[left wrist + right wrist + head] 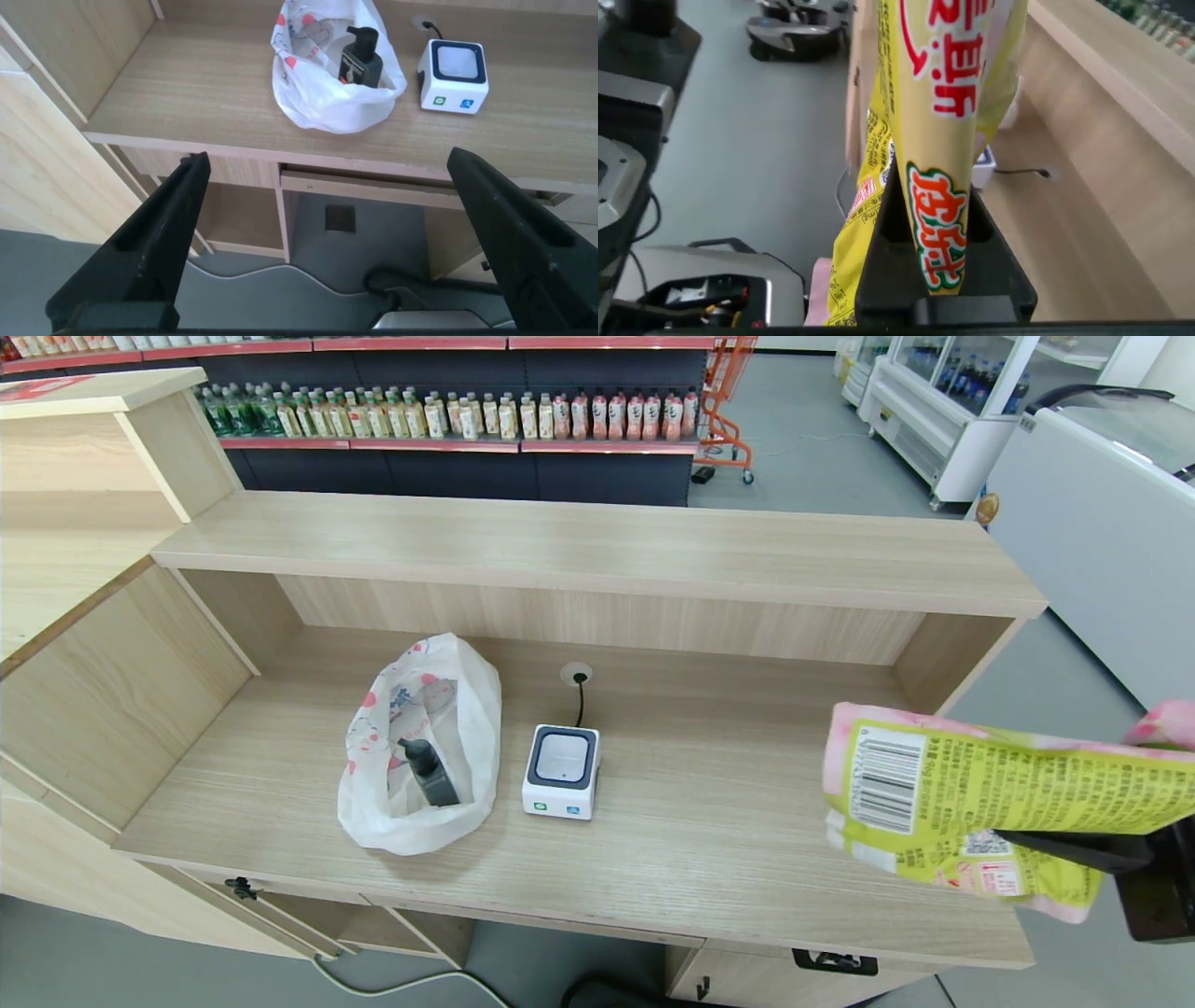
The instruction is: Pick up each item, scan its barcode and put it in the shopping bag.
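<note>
My right gripper [1074,847] is shut on a yellow-green and pink snack packet [980,807], held above the counter's right front corner with its barcode side up. In the right wrist view the snack packet [938,140] stands edge-on, pinched in my right gripper [938,252]. A white barcode scanner [561,770] sits mid-counter on a black cable. Just left of it lies a white shopping bag [420,747] holding a black pump bottle [429,773]. My left gripper [341,238] is open, raised in front of the counter's front edge; beyond it lie the shopping bag [322,84], bottle [360,58] and scanner [454,75].
The wooden counter [728,803] has a raised shelf [597,551] along its back and a side wall [121,700] on the left. Drawers [364,187] run under the front edge. Drink shelves and white freezers [1092,513] stand beyond.
</note>
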Controlling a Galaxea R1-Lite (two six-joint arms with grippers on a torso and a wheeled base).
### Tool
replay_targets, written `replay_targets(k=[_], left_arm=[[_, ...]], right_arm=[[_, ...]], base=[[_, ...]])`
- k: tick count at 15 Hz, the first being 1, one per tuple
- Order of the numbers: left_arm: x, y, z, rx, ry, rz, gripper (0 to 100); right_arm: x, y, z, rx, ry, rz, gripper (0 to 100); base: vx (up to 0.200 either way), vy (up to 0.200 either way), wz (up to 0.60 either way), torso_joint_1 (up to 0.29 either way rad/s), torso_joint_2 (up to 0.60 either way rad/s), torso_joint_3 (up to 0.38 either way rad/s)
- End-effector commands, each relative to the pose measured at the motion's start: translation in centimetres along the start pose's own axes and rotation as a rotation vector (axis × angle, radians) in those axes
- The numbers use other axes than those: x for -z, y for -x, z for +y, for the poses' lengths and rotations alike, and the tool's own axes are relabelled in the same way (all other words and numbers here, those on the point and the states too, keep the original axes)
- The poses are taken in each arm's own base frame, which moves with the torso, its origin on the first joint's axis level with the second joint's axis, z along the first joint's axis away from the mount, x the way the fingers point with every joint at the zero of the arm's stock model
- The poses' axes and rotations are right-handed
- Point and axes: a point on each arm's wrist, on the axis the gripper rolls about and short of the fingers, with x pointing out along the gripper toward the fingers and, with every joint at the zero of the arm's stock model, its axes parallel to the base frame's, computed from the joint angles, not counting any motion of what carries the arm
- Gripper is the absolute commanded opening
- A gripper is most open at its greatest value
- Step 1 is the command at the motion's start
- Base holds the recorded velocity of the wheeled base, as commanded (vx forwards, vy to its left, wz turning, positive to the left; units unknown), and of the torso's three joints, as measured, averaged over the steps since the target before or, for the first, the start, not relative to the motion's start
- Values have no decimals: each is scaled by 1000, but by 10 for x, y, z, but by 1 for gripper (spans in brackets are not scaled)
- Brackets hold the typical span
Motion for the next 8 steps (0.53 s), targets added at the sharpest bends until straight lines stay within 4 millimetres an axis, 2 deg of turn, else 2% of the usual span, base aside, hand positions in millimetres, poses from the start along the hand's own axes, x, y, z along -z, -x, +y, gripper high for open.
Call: replay_targets(k=[1,3,4,6,8], left_arm=[[0,0,0,0,0,-1,100],[0,0,0,-1,0,-1,100],[0,0,0,-1,0,-1,100],[0,0,0,0,0,-1,100],[0,0,0,-1,0,-1,100]], right_arm=[[-21,20,16,93,72,52,0],[-21,22,15,105,18,61,0],[-22,22,16,113,-90,64,0],[-32,33,9,200,-416,95,0],[-58,37,-6,349,-829,128,0]], base=[[0,0,0,0,0,0],[0,0,0,0,0,0],[0,0,0,0,0,0],[0,0,0,0,0,0],[0,0,0,0,0,0]])
